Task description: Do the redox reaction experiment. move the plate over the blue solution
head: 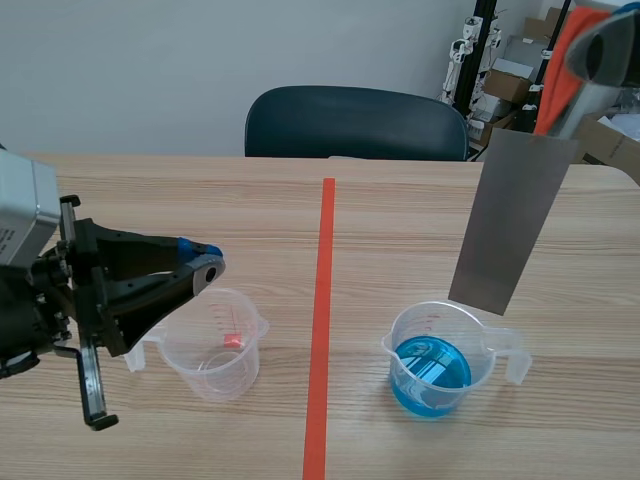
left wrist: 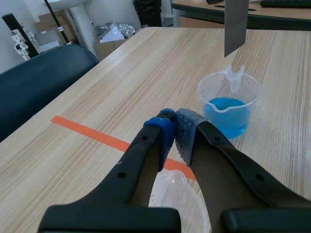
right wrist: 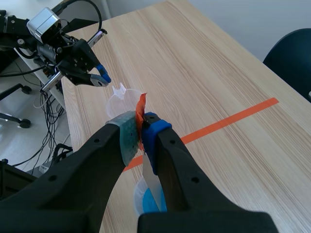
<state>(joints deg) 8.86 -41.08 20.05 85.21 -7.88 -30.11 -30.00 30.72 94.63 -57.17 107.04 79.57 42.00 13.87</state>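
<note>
Grey metal plate [head: 512, 215] hangs upright at the right of the frame, pinched at its top by the right gripper [right wrist: 141, 127], its lower edge just above the beaker of blue solution [head: 432, 365] on the wooden surface [head: 400, 220]. At lower left the left gripper [left wrist: 175, 130], closed on nothing, hovers over an empty beaker [head: 212, 350].

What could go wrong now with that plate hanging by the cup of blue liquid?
1. The lower edge of the plate looks nearer the rim of the cup than the middle of the blue solution; lowered, it may catch the rim and tip the cup.
2. The right hand pinches the long plate only at its top, so it might swing or slip.
</note>
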